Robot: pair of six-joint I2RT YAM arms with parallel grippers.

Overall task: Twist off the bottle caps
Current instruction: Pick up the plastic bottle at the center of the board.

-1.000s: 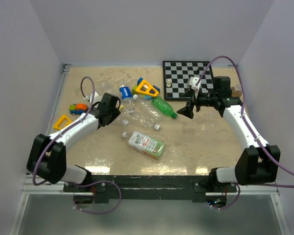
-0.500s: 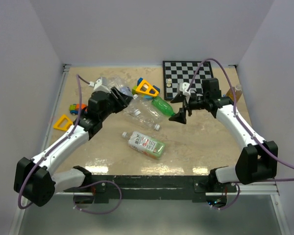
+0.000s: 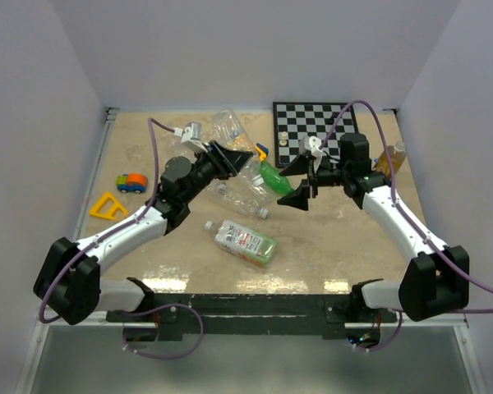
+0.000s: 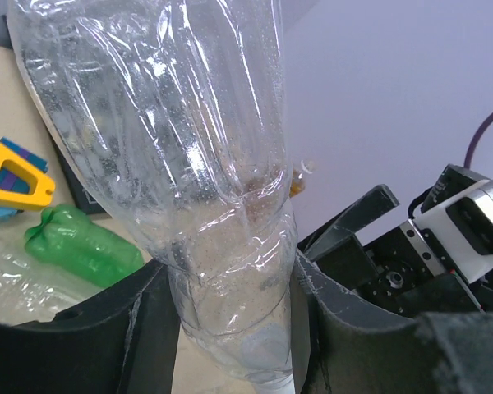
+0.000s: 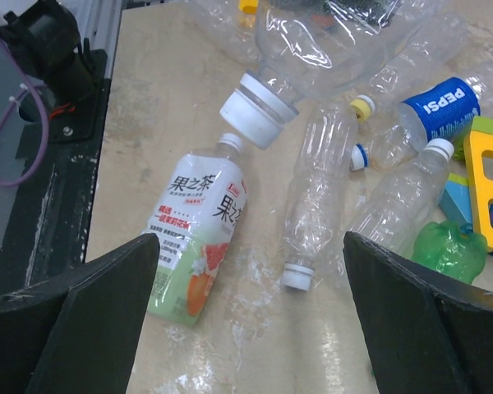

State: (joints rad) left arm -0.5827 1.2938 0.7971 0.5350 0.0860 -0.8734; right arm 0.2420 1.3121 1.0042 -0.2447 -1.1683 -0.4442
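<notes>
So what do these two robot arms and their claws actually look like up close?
Both the left arm and right arm have white shells with chunky black joints. A thin purple cable loops along each. The left gripper and right gripper are matte black, each with two broad wedge-shaped fingers and a small white block behind them. No markings are readable.

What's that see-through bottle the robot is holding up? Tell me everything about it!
The clear bottle is thin, crinkly plastic, dented and empty, with tiny specks inside and no label showing. Its white cap is screwed on. The left tool pinches it near the neck, holding it up in the air, tilted, cap end towards the open right tool. Nothing else touches it.
</notes>
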